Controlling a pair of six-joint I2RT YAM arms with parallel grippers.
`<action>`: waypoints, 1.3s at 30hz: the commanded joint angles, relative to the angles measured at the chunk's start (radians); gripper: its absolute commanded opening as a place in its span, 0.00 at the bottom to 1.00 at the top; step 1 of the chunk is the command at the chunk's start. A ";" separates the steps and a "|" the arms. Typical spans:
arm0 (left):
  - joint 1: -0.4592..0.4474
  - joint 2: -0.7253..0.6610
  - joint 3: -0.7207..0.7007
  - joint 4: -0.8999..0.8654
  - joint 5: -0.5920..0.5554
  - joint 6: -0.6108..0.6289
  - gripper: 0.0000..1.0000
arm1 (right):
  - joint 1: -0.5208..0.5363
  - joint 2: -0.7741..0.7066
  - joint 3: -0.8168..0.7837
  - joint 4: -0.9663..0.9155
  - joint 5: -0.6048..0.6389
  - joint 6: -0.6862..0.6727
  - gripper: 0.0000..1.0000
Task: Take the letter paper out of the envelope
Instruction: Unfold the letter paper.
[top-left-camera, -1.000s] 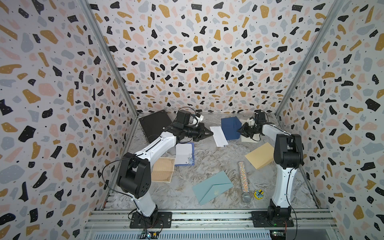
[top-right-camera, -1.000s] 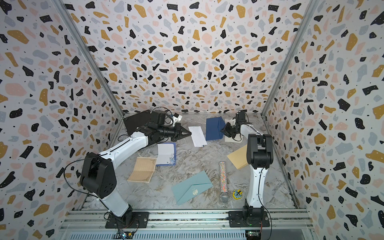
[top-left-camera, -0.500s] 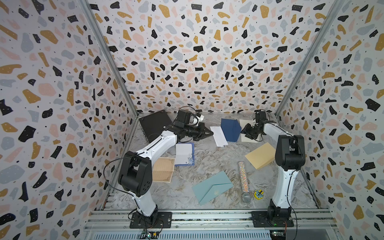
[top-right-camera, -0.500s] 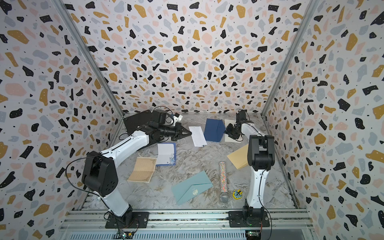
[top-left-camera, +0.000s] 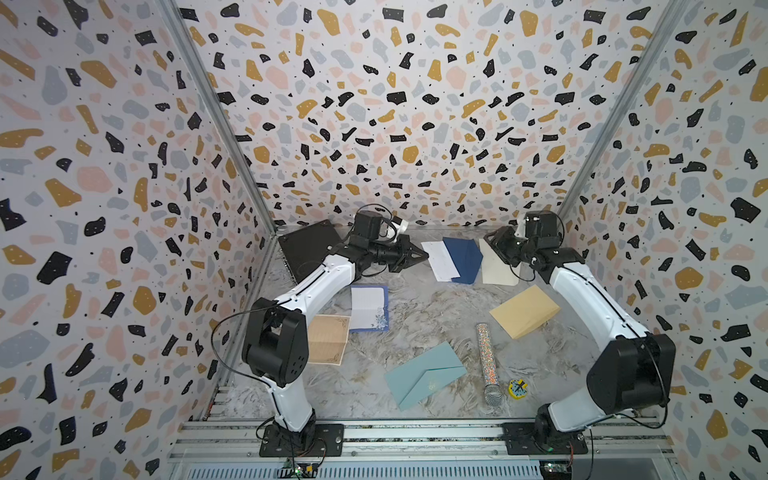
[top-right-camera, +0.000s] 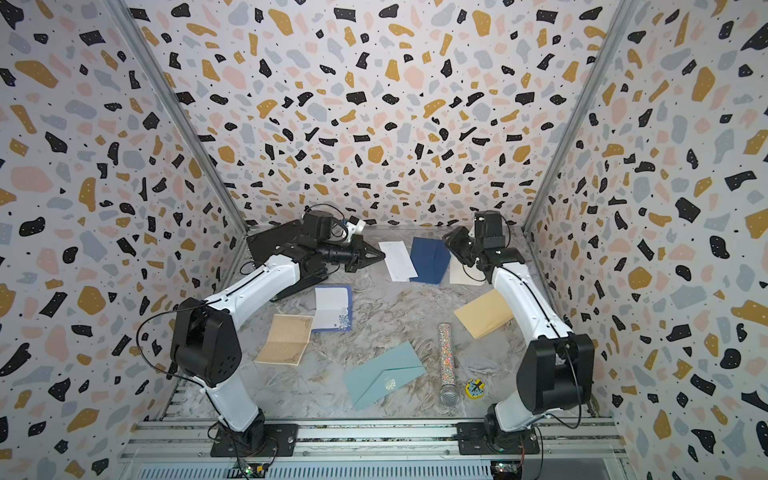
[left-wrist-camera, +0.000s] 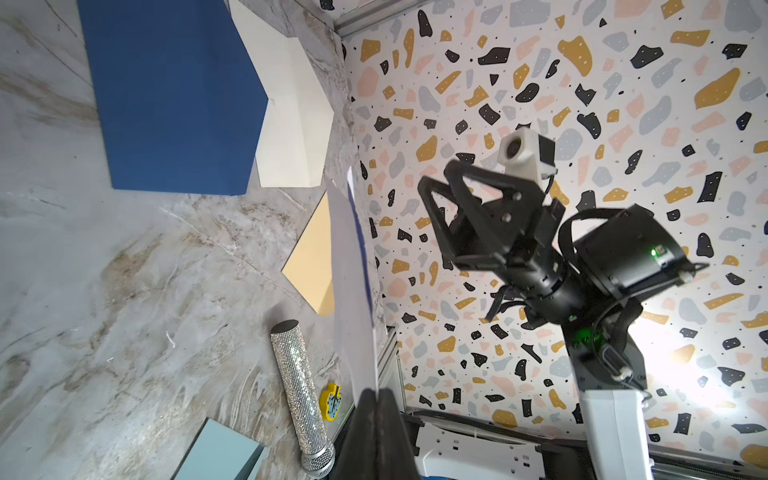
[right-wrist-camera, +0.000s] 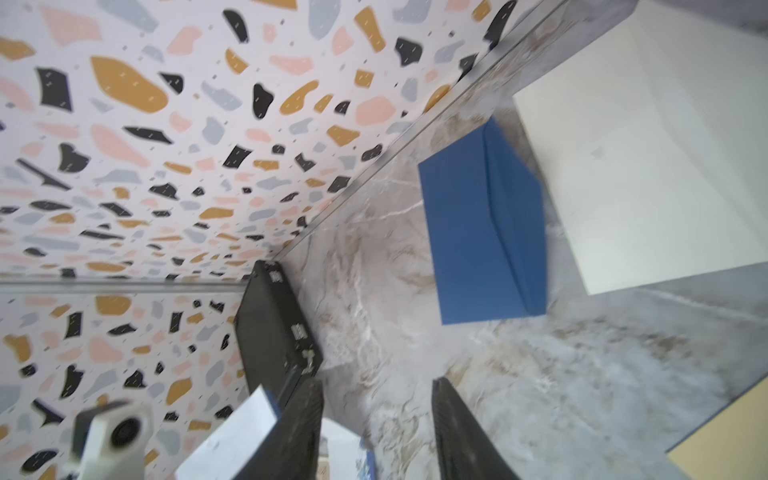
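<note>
Enclosure w/ 3 terrazzo-print walls: back wall (top-left-camera: 395, 124) & two side walls (top-left-camera: 104, 187). Chips in black, ochre, pink, grey on off-white. Aluminium corner posts (top-left-camera: 224, 124) stand at both back corners. Floor (top-left-camera: 436, 316) is a grey marble-look sheet w/ brown veins. Aluminium rail (top-left-camera: 415, 434) runs along the front edge. Bright glare (left-wrist-camera: 681, 365) washes out part of a wall in the left wrist view.

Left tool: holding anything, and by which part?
Yes. The left tool is shut on the white letter paper, pinching the edge farthest from the navy envelope. The right tool is open, empty.
</note>
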 joint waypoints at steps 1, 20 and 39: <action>0.006 0.021 0.031 0.134 0.028 -0.096 0.00 | -0.001 -0.082 -0.110 0.047 -0.131 0.148 0.50; -0.025 0.025 0.043 0.108 0.026 -0.114 0.00 | 0.059 -0.115 -0.360 0.559 -0.410 0.518 0.50; -0.028 0.037 0.067 0.099 0.026 -0.132 0.00 | 0.059 -0.112 -0.354 0.452 -0.384 0.427 0.48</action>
